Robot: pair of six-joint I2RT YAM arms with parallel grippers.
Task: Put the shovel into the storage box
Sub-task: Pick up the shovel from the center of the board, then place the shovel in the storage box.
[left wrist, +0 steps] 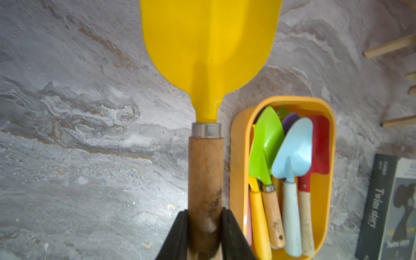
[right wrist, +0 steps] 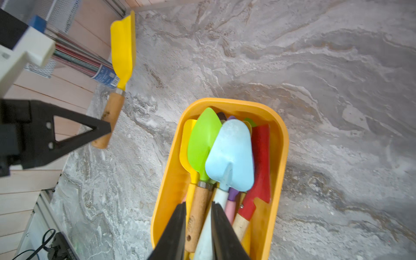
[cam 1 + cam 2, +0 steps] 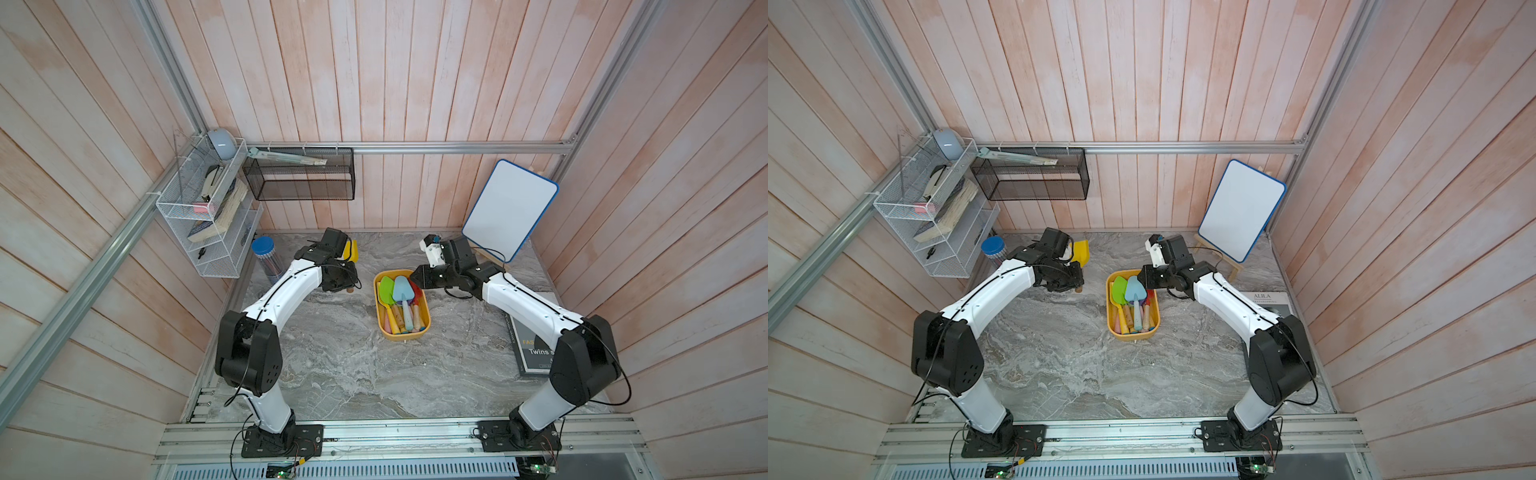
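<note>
My left gripper (image 1: 206, 211) is shut on the wooden handle of a yellow-bladed shovel (image 1: 209, 45) and holds it off the marble table, left of the storage box. That shovel's blade (image 3: 352, 249) sticks out past the left wrist in both top views. The storage box (image 3: 405, 336) is a yellow-orange tray in mid-table. It holds several shovels, with a green one (image 2: 203, 141) and a pale blue one (image 2: 231, 157) on top. My right gripper (image 2: 199, 204) hangs above the box, jaws slightly apart, nothing between them.
A whiteboard on a wooden easel (image 3: 509, 208) leans at the back right. A dark book (image 3: 528, 353) lies by the right arm. A blue-capped tube of pencils (image 3: 266, 257), a white wire rack (image 3: 203, 208) and a black mesh basket (image 3: 299, 174) stand or hang at the back left.
</note>
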